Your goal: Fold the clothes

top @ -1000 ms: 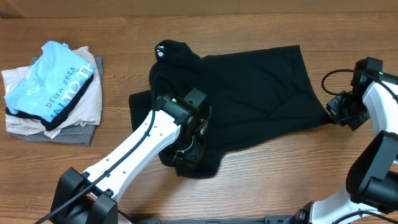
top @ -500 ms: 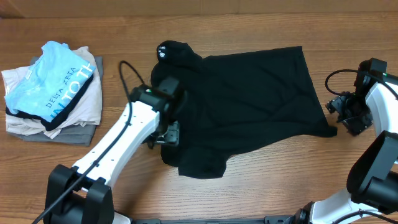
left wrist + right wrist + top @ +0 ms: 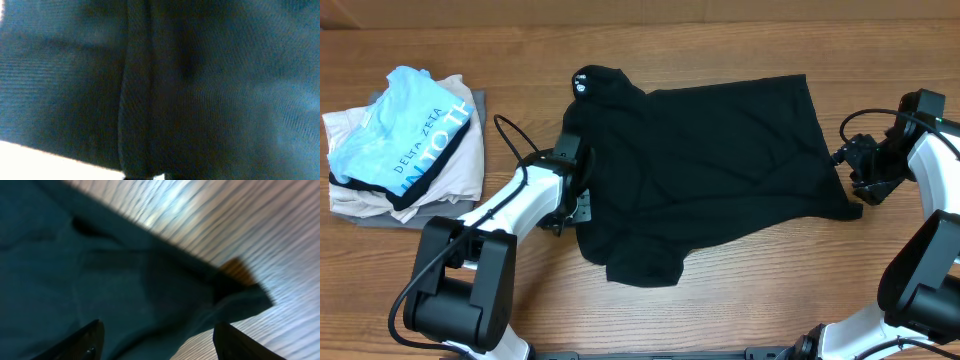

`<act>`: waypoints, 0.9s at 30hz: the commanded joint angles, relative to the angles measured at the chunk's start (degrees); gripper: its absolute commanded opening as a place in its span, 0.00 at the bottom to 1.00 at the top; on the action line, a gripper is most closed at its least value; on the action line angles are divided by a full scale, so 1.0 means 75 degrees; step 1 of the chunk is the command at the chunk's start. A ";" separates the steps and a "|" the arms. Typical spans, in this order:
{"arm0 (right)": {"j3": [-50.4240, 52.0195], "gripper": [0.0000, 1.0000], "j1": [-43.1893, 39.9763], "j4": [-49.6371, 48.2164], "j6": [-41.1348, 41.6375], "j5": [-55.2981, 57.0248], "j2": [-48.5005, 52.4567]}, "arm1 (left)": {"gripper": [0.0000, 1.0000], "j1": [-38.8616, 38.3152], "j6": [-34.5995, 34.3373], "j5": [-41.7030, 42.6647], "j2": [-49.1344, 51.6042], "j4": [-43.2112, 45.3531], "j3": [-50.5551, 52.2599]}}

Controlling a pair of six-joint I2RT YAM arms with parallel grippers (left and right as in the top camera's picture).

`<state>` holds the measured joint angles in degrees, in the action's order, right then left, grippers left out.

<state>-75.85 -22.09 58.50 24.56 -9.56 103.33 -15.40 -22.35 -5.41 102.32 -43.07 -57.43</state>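
1. Your L gripper (image 3: 575,204): clenched on black shirt (image 3: 720,150), at its left edge.
2. Your R gripper (image 3: 851,172): jaws spread, over shirt's right corner.
3. Shirt lies spread mid table (image 3: 750,300), near edge bunched.

The light-blue shirt (image 3: 402,128) reads "DELTA ZETA"; white print on the black shirt (image 3: 720,150) is illegible.

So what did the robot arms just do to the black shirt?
The left pincer slid left across the black shirt to its left edge and closed, apparently pinching fabric there. The right pincer let go of the shirt's right corner and now hangs open over it. The shirt's body and the folded pile beside it stayed put.
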 commanded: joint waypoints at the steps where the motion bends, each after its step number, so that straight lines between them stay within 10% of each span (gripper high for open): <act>1: -0.0085 0.73 -0.0020 0.0099 -0.0341 -0.0871 -0.0064 | 0.04 0.0510 0.0154 -0.0487 0.0475 0.0254 0.0143; 16: -0.0082 0.70 0.0356 0.0160 -0.0452 -0.0909 -0.0061 | 0.04 0.3433 0.0606 0.0743 0.0469 -0.0271 -0.2057; 22: -0.0082 0.70 0.0367 0.0154 -0.0452 -0.0909 -0.0061 | 0.61 0.3241 0.1702 0.3882 0.0472 -0.0638 -0.2203; 27: -0.0082 0.70 0.0367 0.0154 -0.0452 -0.0909 -0.0061 | 0.64 0.2643 0.1810 0.3949 0.0513 -0.0962 -0.1958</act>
<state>-75.85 -19.73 59.81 21.61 -16.12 103.33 7.09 -11.79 18.24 105.56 -49.78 -73.38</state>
